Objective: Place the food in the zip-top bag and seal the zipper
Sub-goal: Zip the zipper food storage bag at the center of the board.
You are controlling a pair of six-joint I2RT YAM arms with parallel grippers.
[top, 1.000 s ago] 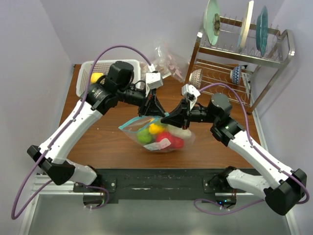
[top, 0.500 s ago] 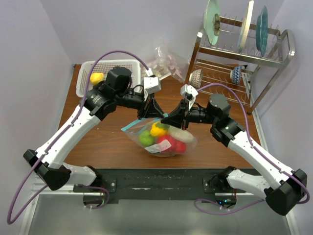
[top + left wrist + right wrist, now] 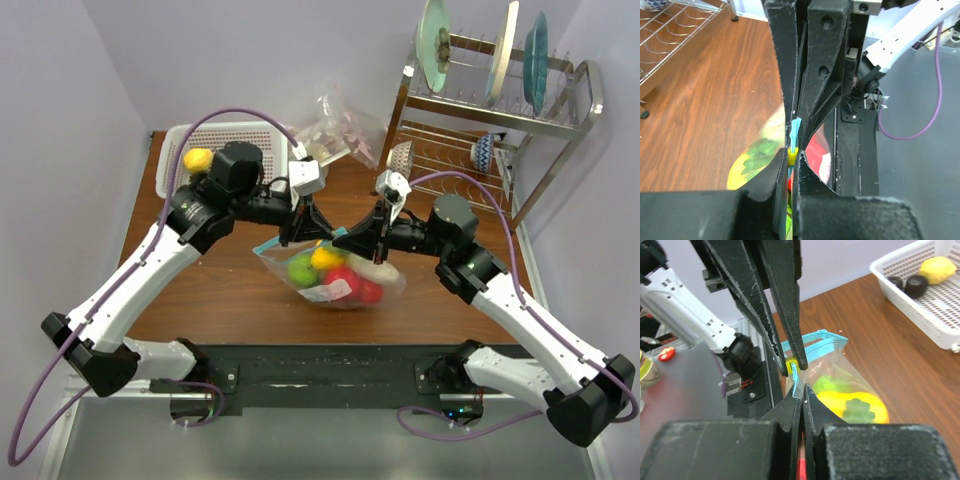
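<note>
The zip-top bag (image 3: 340,285) hangs just above the table between my two grippers, with green (image 3: 301,270), yellow (image 3: 325,258) and red (image 3: 347,282) food inside. My left gripper (image 3: 298,238) is shut on the light-blue zipper (image 3: 795,129), right at its small yellow slider (image 3: 792,156). My right gripper (image 3: 339,240) faces it tip to tip and is shut on the bag's rim (image 3: 796,381) just beside the slider (image 3: 791,363). In the right wrist view the zipper (image 3: 815,337) loops away behind the left fingers (image 3: 790,325). Yellow food (image 3: 852,407) shows through the plastic.
A white mesh basket (image 3: 215,135) at the back left holds a yellow fruit (image 3: 198,160) and dark pieces (image 3: 915,286). Clear dotted bags (image 3: 335,125) lie at the back. A metal dish rack (image 3: 480,130) with plates and bowls stands at the back right.
The bag and both grippers have barely shifted. The bag's left corner has risen, and less blue strip shows left of the left gripper.
</note>
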